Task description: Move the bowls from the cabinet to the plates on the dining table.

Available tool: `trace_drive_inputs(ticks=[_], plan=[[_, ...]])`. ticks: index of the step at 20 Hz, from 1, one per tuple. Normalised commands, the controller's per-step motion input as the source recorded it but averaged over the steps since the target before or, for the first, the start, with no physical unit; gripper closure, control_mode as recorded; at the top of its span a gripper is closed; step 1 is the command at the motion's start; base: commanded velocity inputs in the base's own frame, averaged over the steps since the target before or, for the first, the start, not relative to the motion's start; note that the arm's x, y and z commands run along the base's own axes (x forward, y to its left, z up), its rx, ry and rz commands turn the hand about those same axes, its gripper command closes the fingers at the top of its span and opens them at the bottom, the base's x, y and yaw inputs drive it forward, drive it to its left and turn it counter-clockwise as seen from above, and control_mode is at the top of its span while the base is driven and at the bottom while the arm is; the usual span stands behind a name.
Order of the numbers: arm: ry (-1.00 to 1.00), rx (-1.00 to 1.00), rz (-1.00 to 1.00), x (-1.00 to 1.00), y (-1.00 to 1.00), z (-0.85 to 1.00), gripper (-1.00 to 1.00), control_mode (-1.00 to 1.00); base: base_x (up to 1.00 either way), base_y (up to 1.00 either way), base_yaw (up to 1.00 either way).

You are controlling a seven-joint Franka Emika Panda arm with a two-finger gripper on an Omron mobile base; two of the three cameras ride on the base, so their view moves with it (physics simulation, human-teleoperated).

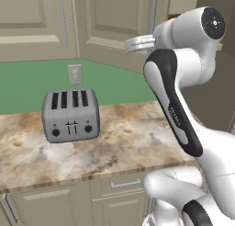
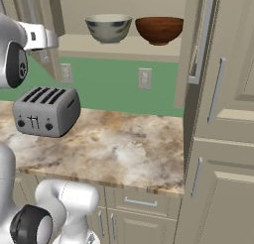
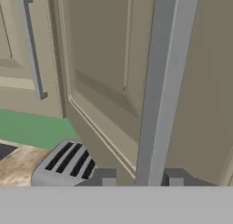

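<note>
Two bowls stand side by side on the shelf of the open cabinet [image 2: 124, 45]: a grey-white bowl [image 2: 108, 28] on the left and a reddish-brown bowl [image 2: 159, 30] on the right. My gripper [image 3: 141, 178] is up at the cabinet's left door, its fingertips [image 3: 107, 178] standing on either side of the door's vertical silver bar handle [image 3: 159, 91]. A narrow gap shows between the left tip and the bar, and nothing is held. The gripper [image 1: 137, 43] also appears at that door from the left base, and far left of the bowls [image 2: 42, 38] from the right base. The plates and the dining table are out of view.
A silver four-slot toaster [image 1: 70, 115] [image 2: 46, 110] sits on the stone worktop [image 1: 119, 147] below the cabinet, over drawers. The cabinet's right door [image 2: 198, 39] hangs open, edge-on. Tall beige units [image 2: 223, 139] close off the right side.
</note>
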Motion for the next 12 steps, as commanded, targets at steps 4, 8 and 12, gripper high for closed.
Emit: trace_drive_inputs(ticks=[4,8,12], plan=[[0.0,0.0,0.05,-0.36,0.62,0.0,1.0,-1.0,0.0,0.0,0.0],[0.0,0.0,0.05,-0.32,0.59,0.0,1.0,-1.0,0.0,0.0,0.0],[0.0,0.0,0.04,-0.25,0.55,0.0,1.0,-1.0,0.0,0.0,0.0]])
